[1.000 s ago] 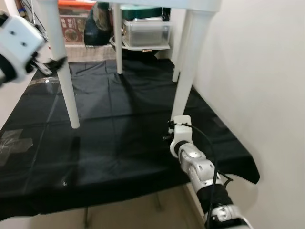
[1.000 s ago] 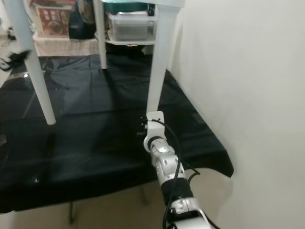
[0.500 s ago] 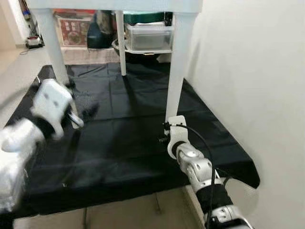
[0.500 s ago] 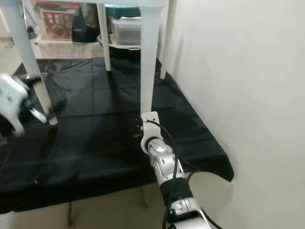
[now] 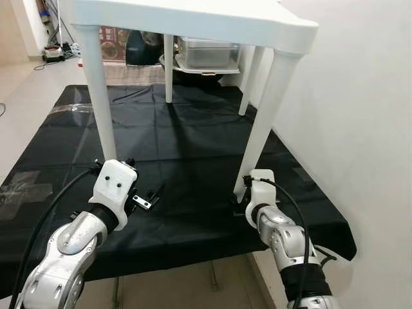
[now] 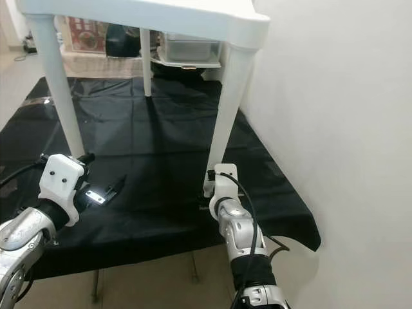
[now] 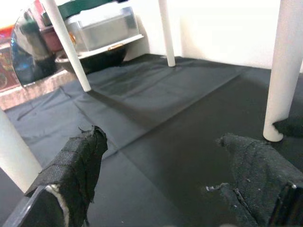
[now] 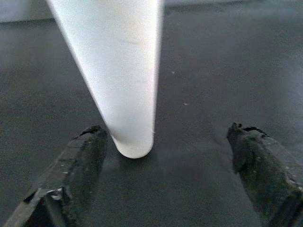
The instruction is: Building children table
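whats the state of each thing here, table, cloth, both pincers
white plastic children's table: upright, all four legs down on the cloth
black cloth: spread flat, creased, front edge hanging over the edge of the raised top under it
left pincer: open, empty, held up above the cloth
right pincer: open, fingers either side of the near right leg's foot, not gripping
clear plastic storage box: lid on, behind the table

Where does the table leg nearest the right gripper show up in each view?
Left eye view: leg, right of centre, foot at the right gripper.
Right eye view: centre, slanting down to the gripper.
Left wrist view: far right edge, foot on the black sheet.
Right wrist view: centre, between the open jaws.
Shared landmark: the black sheet.
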`<state>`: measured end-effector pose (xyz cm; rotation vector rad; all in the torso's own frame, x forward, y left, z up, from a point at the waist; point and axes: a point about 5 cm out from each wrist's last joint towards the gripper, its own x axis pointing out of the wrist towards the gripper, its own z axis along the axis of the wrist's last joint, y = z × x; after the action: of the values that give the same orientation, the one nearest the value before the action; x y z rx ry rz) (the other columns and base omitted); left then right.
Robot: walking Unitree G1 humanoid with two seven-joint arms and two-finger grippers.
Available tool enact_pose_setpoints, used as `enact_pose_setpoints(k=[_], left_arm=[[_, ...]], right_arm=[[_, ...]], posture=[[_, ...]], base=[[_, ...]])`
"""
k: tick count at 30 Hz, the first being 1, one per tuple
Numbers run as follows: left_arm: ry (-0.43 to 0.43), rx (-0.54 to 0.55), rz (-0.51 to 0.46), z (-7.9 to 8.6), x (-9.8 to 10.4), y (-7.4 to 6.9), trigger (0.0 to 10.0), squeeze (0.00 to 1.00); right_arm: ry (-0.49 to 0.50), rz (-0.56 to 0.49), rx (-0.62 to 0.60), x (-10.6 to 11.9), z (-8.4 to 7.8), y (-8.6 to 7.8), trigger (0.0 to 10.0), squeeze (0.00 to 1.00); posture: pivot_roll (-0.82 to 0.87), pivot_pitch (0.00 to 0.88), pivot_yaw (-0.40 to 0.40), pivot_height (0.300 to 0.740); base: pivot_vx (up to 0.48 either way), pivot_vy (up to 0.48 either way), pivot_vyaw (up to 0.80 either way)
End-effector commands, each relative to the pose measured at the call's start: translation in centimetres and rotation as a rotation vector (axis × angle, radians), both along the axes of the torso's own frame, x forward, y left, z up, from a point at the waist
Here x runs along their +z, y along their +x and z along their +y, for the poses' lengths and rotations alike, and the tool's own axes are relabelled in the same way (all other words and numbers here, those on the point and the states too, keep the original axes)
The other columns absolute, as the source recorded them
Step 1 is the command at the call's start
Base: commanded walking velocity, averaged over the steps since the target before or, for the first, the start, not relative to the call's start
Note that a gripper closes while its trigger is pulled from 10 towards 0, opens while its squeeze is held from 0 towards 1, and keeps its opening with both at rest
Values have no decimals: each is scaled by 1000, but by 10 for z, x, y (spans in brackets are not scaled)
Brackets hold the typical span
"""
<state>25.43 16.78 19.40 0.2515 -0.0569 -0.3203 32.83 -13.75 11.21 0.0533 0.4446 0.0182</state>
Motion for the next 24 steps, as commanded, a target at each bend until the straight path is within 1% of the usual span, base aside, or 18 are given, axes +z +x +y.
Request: enact_pose_setpoints(k=[1, 4, 6, 8, 9, 10, 11, 12, 13, 14, 15, 16, 17, 19, 20, 22, 23, 24], left_arm=[[-2, -2, 30, -4, -6, -3, 10000, 0], [-26, 2, 44, -9, -9, -7, 10000, 0], [-33, 2, 58, -14, -15, -10, 10000, 0], [-33, 2, 58, -14, -15, -10, 10000, 0], [-34, 4, 63, -16, -17, -11, 10000, 0], [-34, 4, 63, -16, -17, -11, 10000, 0], [-54, 16, 76, -17, -20, -13, 10000, 0], [-67, 35, 84, -18, -24, -16, 10000, 0], [-67, 35, 84, -18, -24, -16, 10000, 0], [-85, 59, 98, -17, -27, -18, 10000, 0], [-97, 75, 107, -16, -30, -20, 10000, 0], [-97, 75, 107, -16, -30, -20, 10000, 0], [-107, 94, 115, -15, -32, -22, 10000, 0], [-125, 146, 140, -10, -37, -25, 10000, 0], [-125, 146, 140, -10, -37, -25, 10000, 0], [-134, 180, 153, -8, -40, -27, 10000, 0], [-133, 188, 154, -7, -41, -28, 10000, 0], [-133, 188, 154, -7, -41, -28, 10000, 0]], right_arm=[[10, -15, -20, 6, -7, -2, 10000, 1000], [20, -57, -42, 17, -16, -10, 10000, 1000], [5, -126, -34, 28, -23, -22, 10000, 1000], [5, -126, -34, 28, -23, -22, 10000, 1000], [1, -146, -33, 31, -25, -27, 10000, 1000], [1, -146, -33, 31, -25, -27, 10000, 1000], [-24, -185, -32, 36, -28, -34, 10000, 1000], [-42, -190, -34, 37, -32, -40, 10000, 1000], [-42, -190, -34, 37, -32, -40, 10000, 1000], [-54, -188, -27, 37, -34, -46, 10000, 961], [-59, -183, -21, 36, -36, -49, 10000, 0], [-59, -183, -21, 36, -36, -49, 10000, 0], [-67, -156, -4, 34, -36, -52, 10000, 0], [-120, -117, 22, 30, -35, -54, 10000, 0], [-120, -117, 22, 30, -35, -54, 10000, 0], [-154, -115, 21, 29, -34, -56, 10000, 0], [-120, -105, 32, 28, -30, -56, 10000, 0], [-120, -105, 32, 28, -30, -56, 10000, 0]], posture=[[61, 0, -89, 740], [46, 0, -79, 740], [37, 0, -71, 740], [37, 0, -71, 740], [37, 0, -71, 740], [37, 0, -71, 740], [32, 0, -68, 740], [32, 0, -68, 740], [32, 0, -68, 740], [32, 0, -69, 740], [32, 0, -69, 740], [32, 0, -69, 740], [37, 0, -69, 740], [39, 0, -68, 740], [39, 0, -68, 740], [39, 0, -68, 740], [54, 0, -78, 740], [54, 0, -78, 740]], base=[[0, 0, 0], [0, 0, 0], [0, 0, 0], [0, 0, 0], [0, 0, 0], [0, 0, 0], [0, 0, 0], [0, 0, 0], [0, 0, 0], [0, 0, 0], [0, 0, 0], [0, 0, 0], [0, 0, 0], [0, 0, 0], [0, 0, 0], [0, 0, 0], [0, 0, 0], [0, 0, 0]])
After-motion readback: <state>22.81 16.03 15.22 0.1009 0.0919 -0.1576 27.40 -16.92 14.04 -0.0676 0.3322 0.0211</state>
